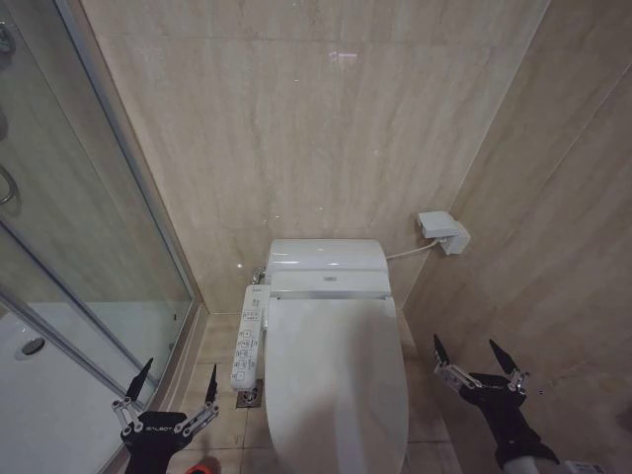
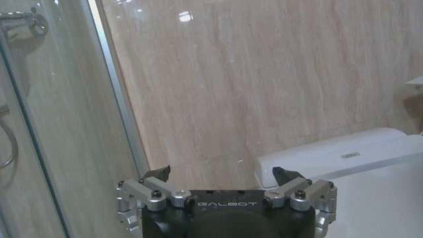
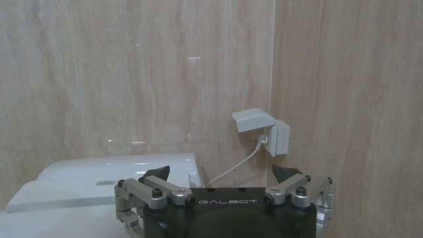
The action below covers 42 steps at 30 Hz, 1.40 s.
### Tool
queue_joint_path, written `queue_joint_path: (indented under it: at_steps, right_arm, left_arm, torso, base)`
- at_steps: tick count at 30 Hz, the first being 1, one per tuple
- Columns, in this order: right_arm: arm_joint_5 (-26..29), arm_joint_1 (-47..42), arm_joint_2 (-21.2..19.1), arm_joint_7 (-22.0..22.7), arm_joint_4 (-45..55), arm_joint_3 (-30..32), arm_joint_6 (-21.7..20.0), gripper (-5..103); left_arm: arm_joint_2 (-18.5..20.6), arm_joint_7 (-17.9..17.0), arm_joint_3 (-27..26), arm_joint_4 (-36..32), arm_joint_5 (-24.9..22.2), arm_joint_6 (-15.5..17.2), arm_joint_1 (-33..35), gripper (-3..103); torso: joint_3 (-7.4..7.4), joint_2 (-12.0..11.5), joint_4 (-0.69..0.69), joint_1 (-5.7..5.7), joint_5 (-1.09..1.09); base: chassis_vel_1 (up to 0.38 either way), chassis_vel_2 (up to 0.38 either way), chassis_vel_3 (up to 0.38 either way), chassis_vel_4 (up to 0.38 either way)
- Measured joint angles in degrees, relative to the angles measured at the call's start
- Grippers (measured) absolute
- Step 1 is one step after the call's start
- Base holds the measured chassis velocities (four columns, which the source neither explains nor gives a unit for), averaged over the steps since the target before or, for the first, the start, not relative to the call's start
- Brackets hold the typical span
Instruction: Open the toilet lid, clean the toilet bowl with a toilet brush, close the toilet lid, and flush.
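The white toilet lid [image 1: 336, 385] lies shut over the toilet bowl, which is hidden beneath it. A long white button panel [image 1: 249, 341] runs along the toilet's left side. My left gripper [image 1: 182, 364] hovers open to the left of the toilet, above the floor, with nothing between its fingers. My right gripper [image 1: 464, 342] hovers open to the toilet's right, also holding nothing. In the left wrist view the left gripper [image 2: 221, 169] points at the wall beside the toilet's rear unit [image 2: 330, 158]. The right gripper [image 3: 220, 168] faces the back wall. The toilet brush is out of view.
A glass shower partition [image 1: 89, 247] stands close on the left. A white wall socket box [image 1: 441, 232] with a cable sits right of the toilet's rear unit [image 1: 326, 265]. The side wall is close on the right. A small red thing [image 1: 200, 468] peeks in below my left gripper.
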Motion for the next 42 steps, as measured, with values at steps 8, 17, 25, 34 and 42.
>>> queue_joint_path:
  at_steps: [8,17,25,34,42]
  right_arm:
    - [0.00,0.00,0.00,0.00,0.00,0.00,0.00,100]
    - [0.00,0.00,0.00,0.00,0.00,0.00,0.00,100]
    - [0.00,0.00,0.00,0.00,0.00,0.00,0.00,100]
    - [0.00,0.00,0.00,0.00,0.00,0.00,0.00,100]
    - [0.00,0.00,0.00,0.00,0.00,0.00,0.00,100]
  left_arm:
    - [0.00,0.00,0.00,0.00,-0.05,0.03,-0.02,100]
    - [0.00,-0.01,0.01,0.00,-0.08,0.06,-0.02,100]
    - [0.01,-0.01,0.01,0.01,-0.11,0.08,-0.02,100]
    - [0.01,-0.01,0.01,0.01,-0.12,0.08,-0.02,100]
    - [0.01,-0.01,0.01,0.00,-0.13,0.08,-0.02,100]
  torso:
    - [0.00,0.00,0.00,0.01,0.00]
    - [0.01,0.00,0.00,0.02,0.00]
    - [-0.01,0.01,0.00,-0.02,-0.01]
    - [0.00,0.01,0.00,-0.01,-0.01]
    - [0.00,-0.01,0.01,0.01,0.00]
  base:
    - [0.000,0.000,0.000,0.000]
    - [0.095,-0.092,-0.097,0.096]
    - [0.210,-0.211,-0.229,0.204]
    - [0.172,-0.171,-0.177,0.171]
    - [0.155,-0.155,-0.161,0.151]
